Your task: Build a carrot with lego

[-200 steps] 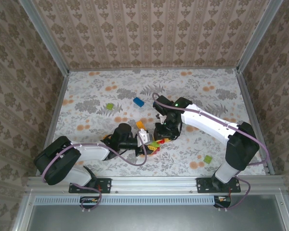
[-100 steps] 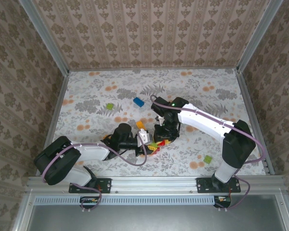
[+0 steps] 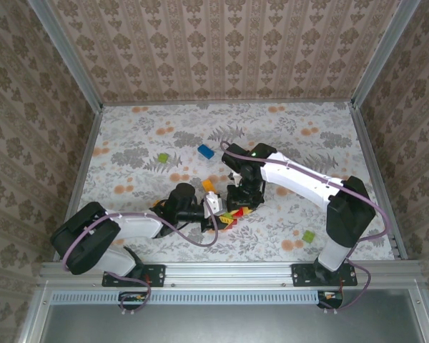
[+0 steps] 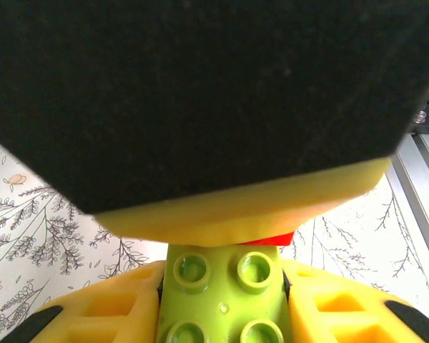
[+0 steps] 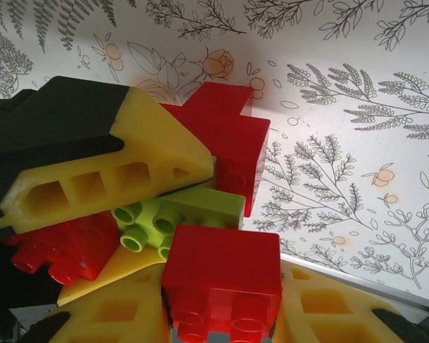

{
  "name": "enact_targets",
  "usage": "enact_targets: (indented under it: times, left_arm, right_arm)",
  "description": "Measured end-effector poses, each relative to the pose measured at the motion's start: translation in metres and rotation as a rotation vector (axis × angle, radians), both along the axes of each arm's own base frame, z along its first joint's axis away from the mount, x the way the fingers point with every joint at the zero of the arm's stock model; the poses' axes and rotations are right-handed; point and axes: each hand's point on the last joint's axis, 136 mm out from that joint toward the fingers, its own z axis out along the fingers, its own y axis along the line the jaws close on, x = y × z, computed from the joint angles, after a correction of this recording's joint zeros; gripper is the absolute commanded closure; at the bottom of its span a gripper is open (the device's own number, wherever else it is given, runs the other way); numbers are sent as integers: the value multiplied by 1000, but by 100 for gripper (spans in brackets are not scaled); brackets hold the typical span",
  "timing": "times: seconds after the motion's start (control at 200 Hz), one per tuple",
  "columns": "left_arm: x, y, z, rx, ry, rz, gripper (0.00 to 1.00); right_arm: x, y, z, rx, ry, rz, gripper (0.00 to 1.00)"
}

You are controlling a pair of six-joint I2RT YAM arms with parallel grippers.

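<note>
Gripping, left: left gripper (image 4: 222, 325) has its jaws closed on a lime green brick (image 4: 222, 282). The studs face the wrist camera and a yellow pad (image 4: 100, 314) presses each side.
Right: right gripper (image 5: 222, 318) has its jaws clamped on a red brick (image 5: 222, 268), studs toward the bottom of its own camera's view.
Meeting point: both grippers are tip to tip, low over the middle of the flowered worktop (image 3: 143, 136), toward the near side.
Contact: the red brick sits just beside the green brick. It looks like they touch, but I can't tell if it is seated.
Other reds: a second red brick (image 5: 232, 136) lies just behind the green brick, and a third red brick (image 5: 53, 254) is under the left gripper's finger.
Loose lego: a blue brick (image 3: 205, 151) lies beyond the grippers with an orange brick (image 3: 209, 184) nearer them. A far green brick (image 3: 162, 157) lies off to the left, and a near green brick (image 3: 309, 236) by the right arm's base. All are apart from the cluster.
</note>
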Motion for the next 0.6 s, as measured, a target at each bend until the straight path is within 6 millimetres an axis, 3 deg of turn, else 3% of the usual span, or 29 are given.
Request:
enact_targets:
  times: [0.6]
  left_arm:
    - [0,-1,0,0,-3,1,63]
  right_arm:
    - [3,-3,-4,-57,17,24,70]
